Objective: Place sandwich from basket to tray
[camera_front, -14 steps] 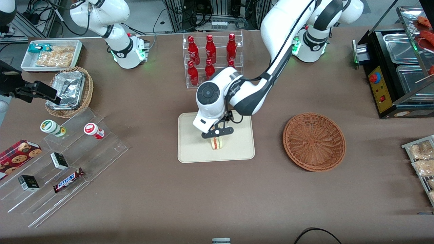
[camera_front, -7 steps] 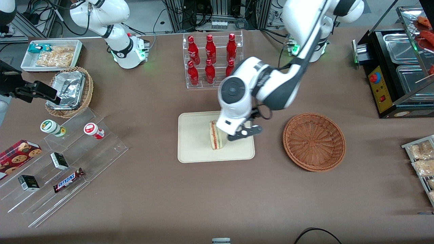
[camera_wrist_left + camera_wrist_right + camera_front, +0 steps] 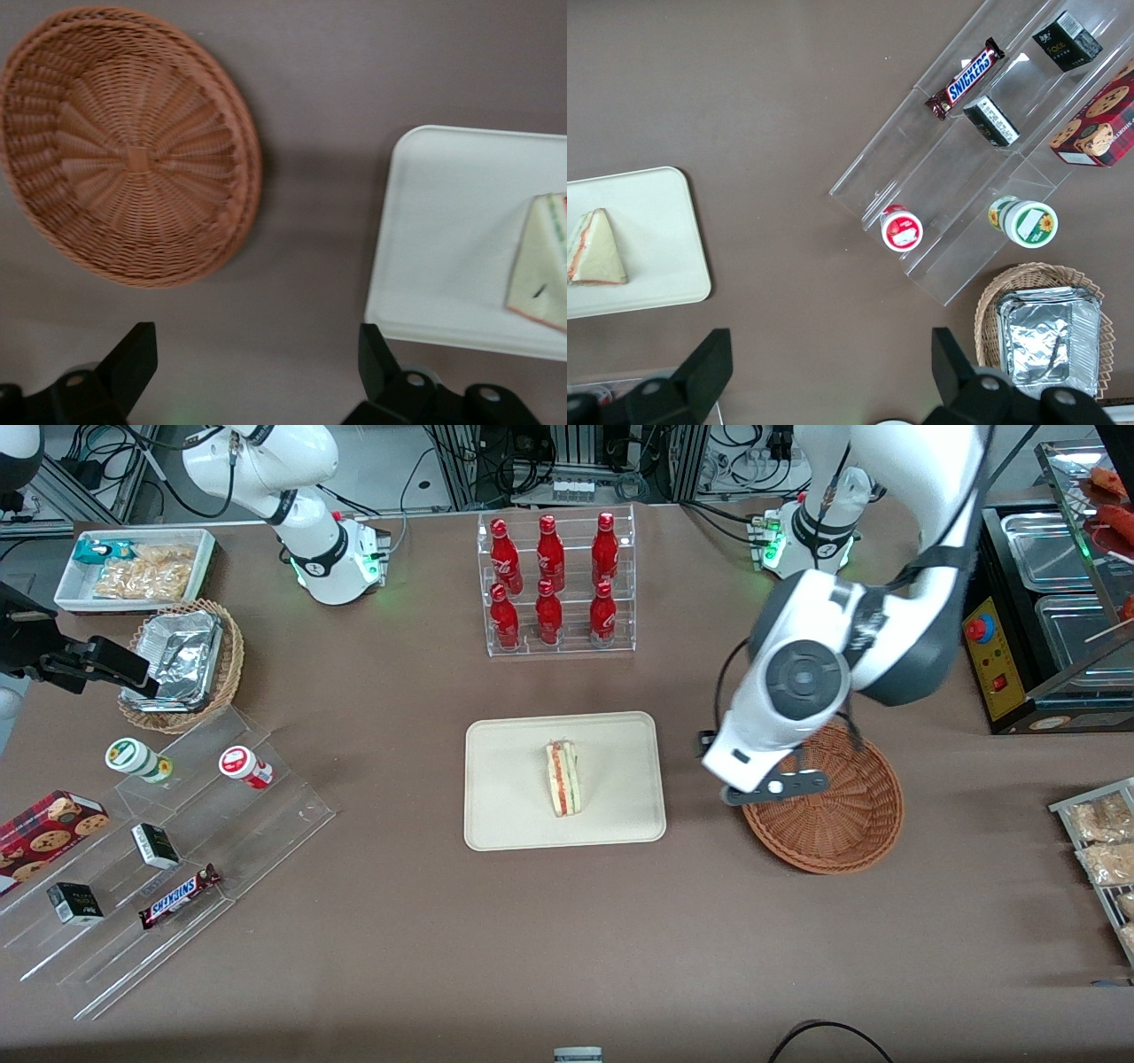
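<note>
The sandwich point(image 3: 564, 779) is seen lying on the cream tray point(image 3: 514, 815), near its middle, cut edge with red and green layers facing up; the tray is set on a brown table point(image 3: 532, 939); the woven basket point(image 3: 842, 824) is found at three o'clock from the tray, apart from it and with nothing in it; the gripper point(image 3: 773, 786) is held above the basket's rim nearest the tray, its fingers point(image 3: 128, 363) spread wide with nothing between them; a rack of red bottles point(image 3: 554, 584) is placed at twelve o'clock from the tray.
</note>
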You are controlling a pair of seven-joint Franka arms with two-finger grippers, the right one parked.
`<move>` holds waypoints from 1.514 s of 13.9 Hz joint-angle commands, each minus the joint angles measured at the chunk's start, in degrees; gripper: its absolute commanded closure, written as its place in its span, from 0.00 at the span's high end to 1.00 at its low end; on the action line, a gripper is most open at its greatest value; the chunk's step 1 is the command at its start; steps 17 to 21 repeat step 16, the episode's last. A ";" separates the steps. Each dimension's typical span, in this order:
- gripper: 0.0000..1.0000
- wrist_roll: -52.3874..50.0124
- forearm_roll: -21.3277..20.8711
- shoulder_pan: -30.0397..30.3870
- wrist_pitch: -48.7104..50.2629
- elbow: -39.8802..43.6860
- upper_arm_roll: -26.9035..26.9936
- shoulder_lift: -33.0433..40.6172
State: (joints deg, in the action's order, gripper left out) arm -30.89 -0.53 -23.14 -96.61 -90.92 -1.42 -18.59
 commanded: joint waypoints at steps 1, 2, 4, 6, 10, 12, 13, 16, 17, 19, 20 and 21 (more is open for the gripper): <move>1.00 5.55 0.53 3.35 1.94 -5.41 -0.52 7.23; 1.00 8.27 0.53 5.19 3.87 -5.50 -0.52 8.82; 1.00 16.00 0.53 10.89 8.62 -5.15 -2.00 11.55; 1.00 22.41 0.35 18.00 11.26 -4.80 -5.95 14.27; 1.00 31.05 -0.17 26.54 12.41 -3.05 -8.07 17.80; 1.00 31.59 -0.44 28.84 12.24 -0.32 -8.07 17.71; 1.00 31.68 -0.44 29.55 12.24 0.12 -8.07 17.97; 1.00 31.68 -1.92 29.55 11.89 0.83 -7.81 18.42; 1.00 31.68 -1.92 29.55 11.89 0.83 -7.81 18.42; 1.00 31.68 -1.92 29.55 11.89 0.83 -7.81 18.42; 1.00 31.68 -1.92 29.55 11.89 0.83 -7.81 18.42; 1.00 31.68 -1.92 29.55 11.89 0.83 -7.81 18.42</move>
